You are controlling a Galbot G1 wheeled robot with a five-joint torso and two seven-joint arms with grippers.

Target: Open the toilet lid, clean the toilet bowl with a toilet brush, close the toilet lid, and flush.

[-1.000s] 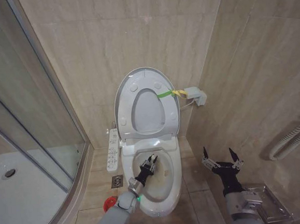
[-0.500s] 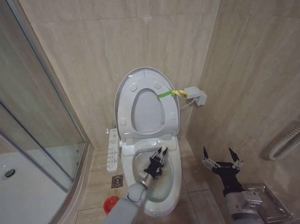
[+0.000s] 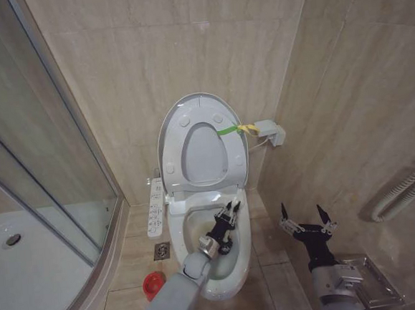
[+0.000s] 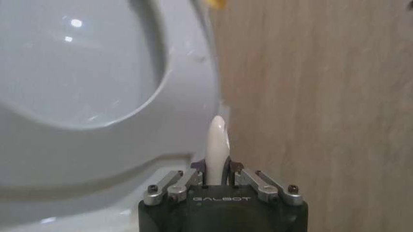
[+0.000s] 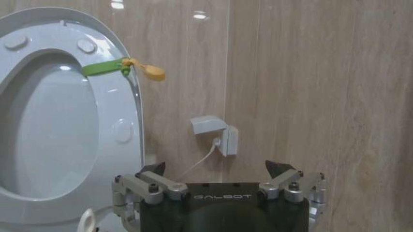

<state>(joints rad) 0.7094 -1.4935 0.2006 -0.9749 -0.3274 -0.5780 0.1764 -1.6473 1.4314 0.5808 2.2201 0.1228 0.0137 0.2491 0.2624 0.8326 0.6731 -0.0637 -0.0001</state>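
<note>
From the head view, the large glossy white plastic toilet lid (image 3: 202,137) stood raised against the beige tiled wall, its green-and-yellow strap (image 3: 236,130) tied at the edge. The left gripper (image 3: 228,214) reached down into the elongated white ceramic toilet bowl (image 3: 203,288), near the far rim. The right gripper (image 3: 307,225) hovered beside the bowl, apart from it, fingers spread wide and empty. A round red cup-like base (image 3: 153,282) sat on the floor tiles left of the bowl.

The left wrist view showed what the head view could not: the fingers (image 4: 186,182) were closed tight on the thin white stick handle of the toilet brush (image 4: 217,145), its rounded end pointing up toward the raised lid (image 4: 84,72).

The right wrist view added a white wall socket (image 5: 216,134) with a cable, close behind the strap (image 5: 123,68); a corner of the brush handle (image 5: 87,221) peeked in low.

The brush head was visible inside the bowl, but contact with the stain could not be judged. The likely risks seemed to be the handle knocking the upright lid forward, or slipping in so narrow a grip
</note>
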